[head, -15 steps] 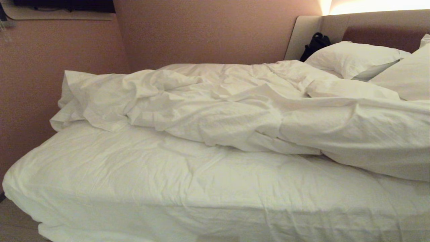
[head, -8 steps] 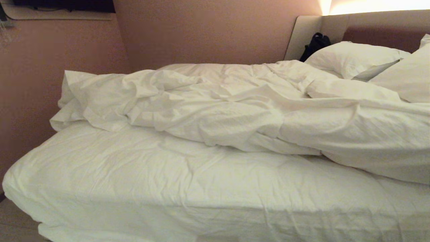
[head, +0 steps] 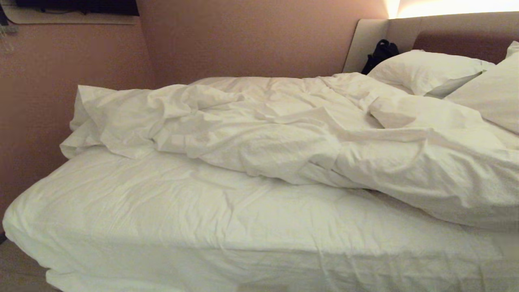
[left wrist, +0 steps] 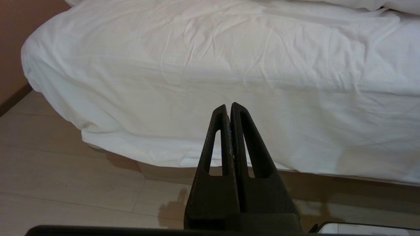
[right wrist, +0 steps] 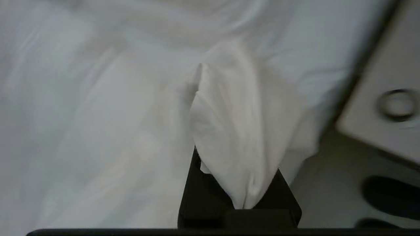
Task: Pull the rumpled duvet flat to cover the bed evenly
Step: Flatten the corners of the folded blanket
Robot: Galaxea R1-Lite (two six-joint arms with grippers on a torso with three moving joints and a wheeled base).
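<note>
nowhere any writing; right end effector (right wrist: 241, 193) grips duvet (head: 284, 134).

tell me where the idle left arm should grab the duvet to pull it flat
Probably the duvet's loose near edge at the foot-end corner, coming in from the robot's side over the bare sheet. It is bunched toward the wall there, and that edge lies free.

— Where is the left gripper (left wrist: 229, 109)?
— Low, level with the near side of the bed, its two black fingers pressed together with nothing between them.
— And the right gripper (right wrist: 241, 193)?
— Its fingers are clamped on a bunched fold of white cloth that hides their tips. Neither arm shows from the head.
</note>
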